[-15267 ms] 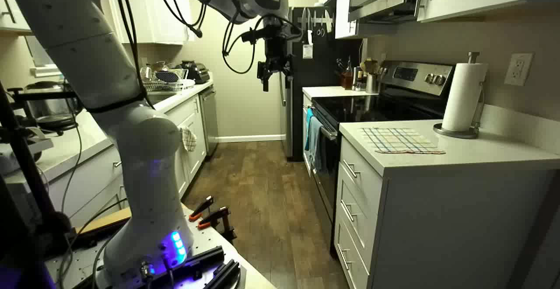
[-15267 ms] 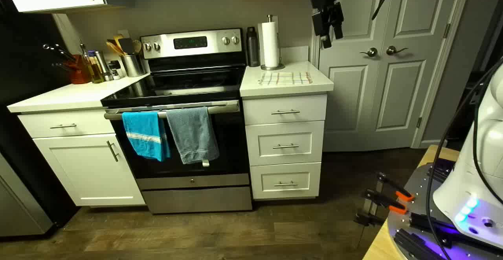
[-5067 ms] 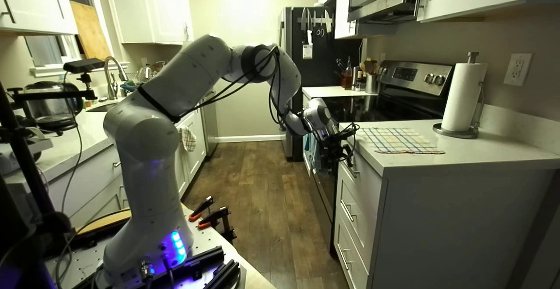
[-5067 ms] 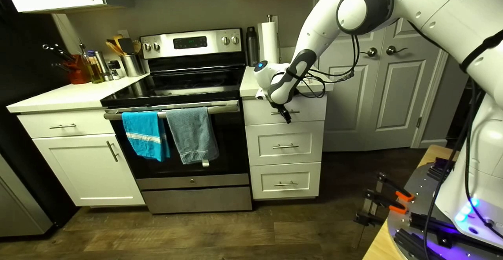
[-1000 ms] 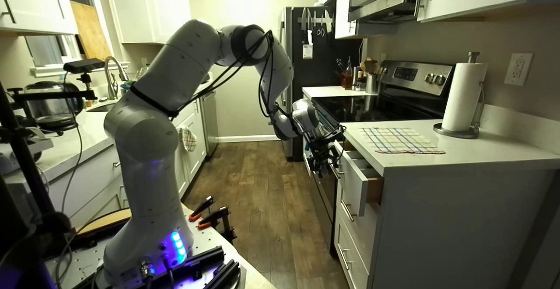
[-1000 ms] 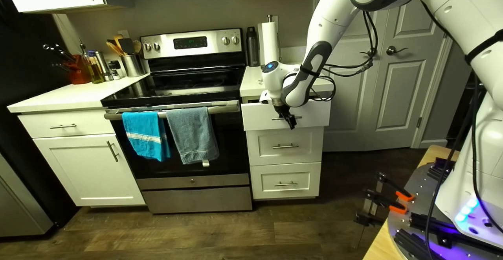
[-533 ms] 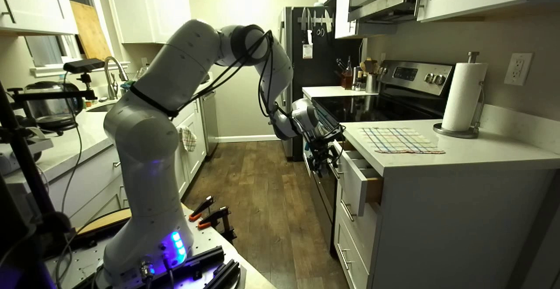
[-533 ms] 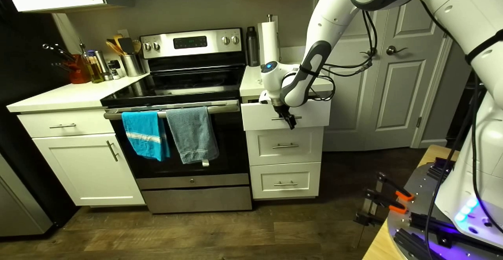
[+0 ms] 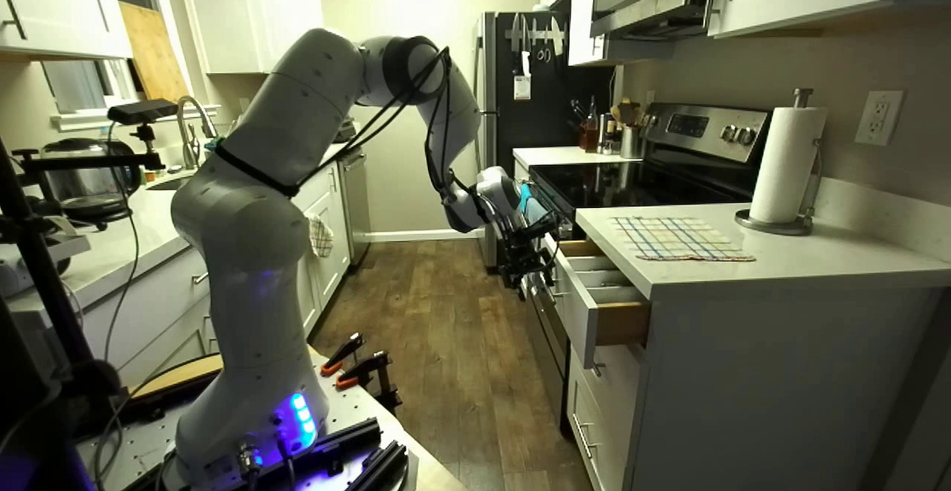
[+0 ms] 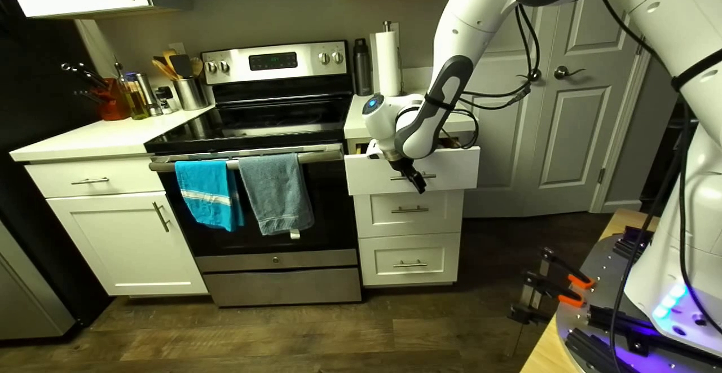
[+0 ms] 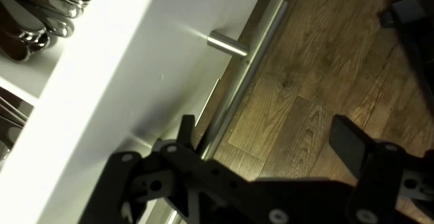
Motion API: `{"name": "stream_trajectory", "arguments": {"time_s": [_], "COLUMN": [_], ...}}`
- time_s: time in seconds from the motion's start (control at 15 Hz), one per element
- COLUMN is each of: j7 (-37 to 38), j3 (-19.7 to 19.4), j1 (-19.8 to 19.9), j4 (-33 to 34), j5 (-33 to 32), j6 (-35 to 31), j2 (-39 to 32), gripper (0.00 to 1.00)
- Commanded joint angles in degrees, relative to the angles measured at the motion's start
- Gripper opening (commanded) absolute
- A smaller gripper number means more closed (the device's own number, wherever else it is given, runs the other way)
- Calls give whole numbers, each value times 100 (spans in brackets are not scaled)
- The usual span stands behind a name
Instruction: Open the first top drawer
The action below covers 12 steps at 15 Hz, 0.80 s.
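White drawer (image 10: pixel 451 167) now juts further past the front edge of the table (image 9: pixel 817 261), claw (image 11: pixel 266 127) spread wide, gripping nothing, one finger (image 11: pixel 186 130) seemingly behind the handle (image 11: pixel 241 80), so opening looks far from finished.

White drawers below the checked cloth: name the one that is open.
The top drawer, just under the countertop: its front juts out, showing cutlery in the wrist view, whereas the middle drawer and bottom drawer sit closed.

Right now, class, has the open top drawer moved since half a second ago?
Yes. In an exterior view, the top drawer sits farther out from under the countertop, leftward in the picture, with more of its wooden side showing.
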<state>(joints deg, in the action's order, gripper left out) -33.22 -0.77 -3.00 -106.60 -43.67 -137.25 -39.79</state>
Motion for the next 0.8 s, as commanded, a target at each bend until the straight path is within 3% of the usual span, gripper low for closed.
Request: {"name": "stream_trajectory", "arguments": {"time_s": [0.0,0.33,0.73], "j7": [198,722,2070], "j3": [480,750,823], "j1": [-124,-308,-1113], "j4": [-298,-729,-1947], "j5": [100,65,-1202], "j6": [-189,-60,177], "j2": [-211,-4,1032], "gripper": [100,100,100]}}
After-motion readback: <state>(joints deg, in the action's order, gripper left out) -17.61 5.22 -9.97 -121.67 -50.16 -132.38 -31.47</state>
